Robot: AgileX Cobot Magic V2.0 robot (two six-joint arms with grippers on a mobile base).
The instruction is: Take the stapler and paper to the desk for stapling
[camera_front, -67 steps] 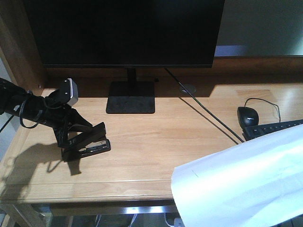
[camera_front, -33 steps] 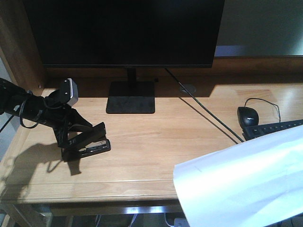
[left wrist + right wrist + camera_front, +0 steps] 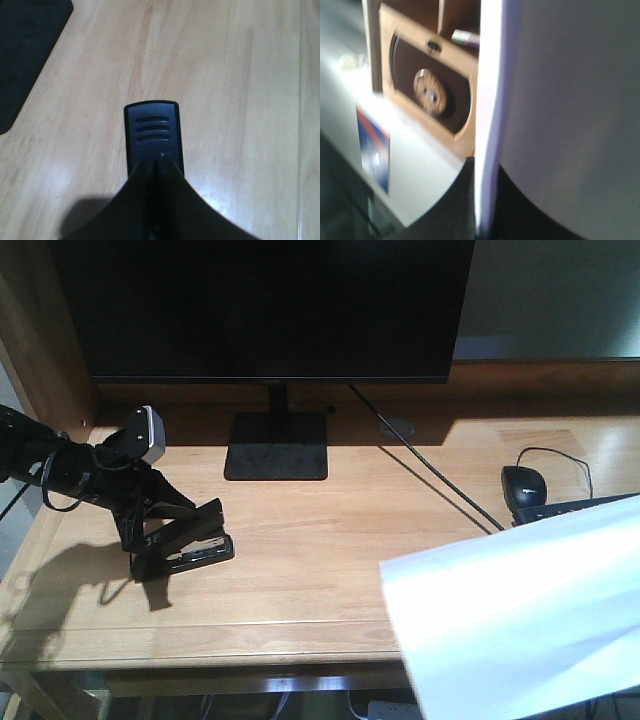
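The black stapler (image 3: 195, 540) rests on the light-wood desk (image 3: 330, 540) at the left, its top arm tilted up. My left gripper (image 3: 150, 540) is shut on its rear end. In the left wrist view the stapler (image 3: 152, 130) sticks out ahead of the closed left gripper (image 3: 157, 162), over the desk (image 3: 225, 75). The white paper (image 3: 525, 610) hangs over the desk's front right corner. In the right wrist view my right gripper (image 3: 482, 210) is shut on the paper (image 3: 570, 100), seen edge-on. The right gripper itself is out of sight in the front view.
A large monitor (image 3: 270, 310) on a black stand (image 3: 277, 445) fills the back. A black mouse (image 3: 523, 485), a keyboard (image 3: 560, 512) and a cable (image 3: 440, 485) lie at the right. The right wrist view shows a wooden shelf unit (image 3: 427, 90) and a blue-red box (image 3: 372, 150).
The paper has shifted to the right, and its near left corner now sits farther from the stapler. The left arm and the stapler have not moved.
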